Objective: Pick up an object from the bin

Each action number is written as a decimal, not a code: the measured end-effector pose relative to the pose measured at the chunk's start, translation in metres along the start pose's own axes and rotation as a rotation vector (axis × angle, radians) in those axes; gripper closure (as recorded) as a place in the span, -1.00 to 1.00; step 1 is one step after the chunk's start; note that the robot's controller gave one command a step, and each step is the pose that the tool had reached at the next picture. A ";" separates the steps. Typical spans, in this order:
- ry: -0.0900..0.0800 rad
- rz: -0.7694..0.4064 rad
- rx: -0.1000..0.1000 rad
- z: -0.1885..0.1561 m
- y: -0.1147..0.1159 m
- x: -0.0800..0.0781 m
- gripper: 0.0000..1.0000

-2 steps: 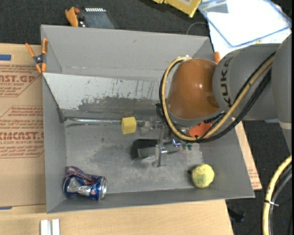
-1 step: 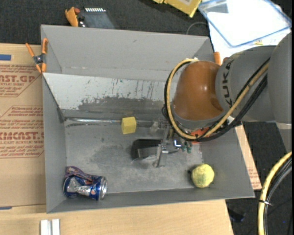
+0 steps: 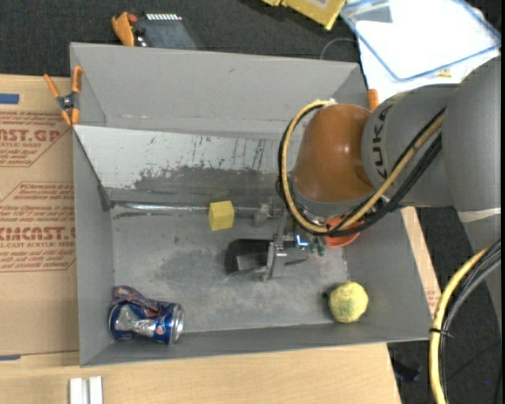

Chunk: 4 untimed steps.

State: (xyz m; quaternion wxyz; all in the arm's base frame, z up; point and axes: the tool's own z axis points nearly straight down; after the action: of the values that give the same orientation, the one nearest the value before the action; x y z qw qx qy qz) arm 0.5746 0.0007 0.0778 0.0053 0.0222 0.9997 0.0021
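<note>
My gripper (image 3: 278, 256) reaches down from under the orange wrist cover, low over the middle of the bin floor. A dark, blocky black object (image 3: 244, 257) lies right against its left side; whether it is being held is hidden. A small yellow cube (image 3: 221, 215) rests a short way up and to the left, near the foot of the back wall. A yellow-green tennis ball (image 3: 348, 301) lies to the lower right of the gripper, by the front wall.
A crushed blue and silver drink can (image 3: 145, 320) lies in the front left corner. The arm and its cables cover the bin's right side. The sloped back wall rises behind the cube.
</note>
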 end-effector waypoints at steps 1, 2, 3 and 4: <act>0.001 0.180 0.001 0.006 0.016 0.018 1.00; 0.001 0.181 0.001 0.006 0.016 0.018 1.00; 0.007 0.180 0.001 -0.009 0.017 0.020 1.00; 0.007 0.180 0.001 -0.016 0.017 0.020 1.00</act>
State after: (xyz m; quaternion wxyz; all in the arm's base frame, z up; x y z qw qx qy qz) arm 0.5549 0.0184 0.0938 0.0017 0.1118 0.9937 0.0020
